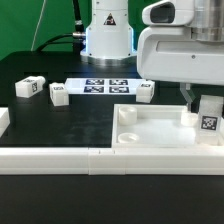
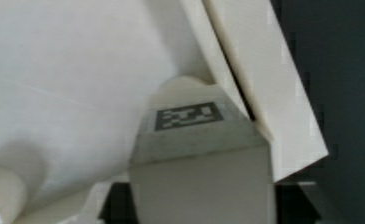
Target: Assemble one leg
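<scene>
My gripper (image 1: 205, 102) is at the exterior view's right, shut on a leg (image 1: 208, 118), a small white block with a black-and-white tag. It holds the leg upright over the right near corner of the large white tray-like piece (image 1: 160, 132). In the wrist view the leg (image 2: 197, 150) fills the gap between my dark fingers (image 2: 129, 200), its tag facing the camera, with the tray piece (image 2: 72, 80) below it. Whether the leg's lower end touches the tray is hidden. Three more legs lie on the black table: two at the left (image 1: 28, 88) (image 1: 58, 95) and one near the middle (image 1: 146, 90).
The marker board (image 1: 105, 85) lies behind the tray piece, in front of the robot base (image 1: 107, 35). A long white bar (image 1: 60, 160) runs along the table's front. Round sockets (image 1: 127, 116) sit in the tray's left corners. A white block (image 1: 3, 120) is at the far left edge.
</scene>
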`<action>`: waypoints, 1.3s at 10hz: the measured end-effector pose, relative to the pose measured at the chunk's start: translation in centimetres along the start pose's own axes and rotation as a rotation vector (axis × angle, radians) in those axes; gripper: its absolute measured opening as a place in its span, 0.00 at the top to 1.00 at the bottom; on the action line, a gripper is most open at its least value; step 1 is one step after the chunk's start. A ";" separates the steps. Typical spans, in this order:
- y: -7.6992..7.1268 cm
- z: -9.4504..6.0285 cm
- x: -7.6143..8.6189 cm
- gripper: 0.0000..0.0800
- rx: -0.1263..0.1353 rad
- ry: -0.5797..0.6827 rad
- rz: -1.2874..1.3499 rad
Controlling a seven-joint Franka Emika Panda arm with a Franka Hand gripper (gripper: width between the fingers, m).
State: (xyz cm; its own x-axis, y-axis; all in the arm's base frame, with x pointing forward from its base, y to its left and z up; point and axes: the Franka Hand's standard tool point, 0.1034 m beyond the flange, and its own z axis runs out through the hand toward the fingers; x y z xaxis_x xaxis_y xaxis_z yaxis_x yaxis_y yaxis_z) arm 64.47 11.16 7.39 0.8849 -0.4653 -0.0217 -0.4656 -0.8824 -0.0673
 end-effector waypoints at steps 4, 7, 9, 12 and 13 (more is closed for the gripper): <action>1.9 -0.2 0.6 0.61 -0.014 0.036 0.359; 1.9 -0.1 0.6 0.34 -0.014 0.036 0.344; 1.9 -0.1 0.6 0.22 -0.014 0.036 0.344; 1.9 -0.1 0.6 0.19 -0.014 0.036 0.344; 2.0 -0.1 0.6 0.19 -0.014 0.036 0.344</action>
State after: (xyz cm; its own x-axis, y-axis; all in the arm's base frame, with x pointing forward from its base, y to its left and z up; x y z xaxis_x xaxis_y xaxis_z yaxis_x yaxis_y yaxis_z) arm 64.09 9.15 7.33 0.6749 -0.7379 -0.0056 -0.7372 -0.6739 -0.0480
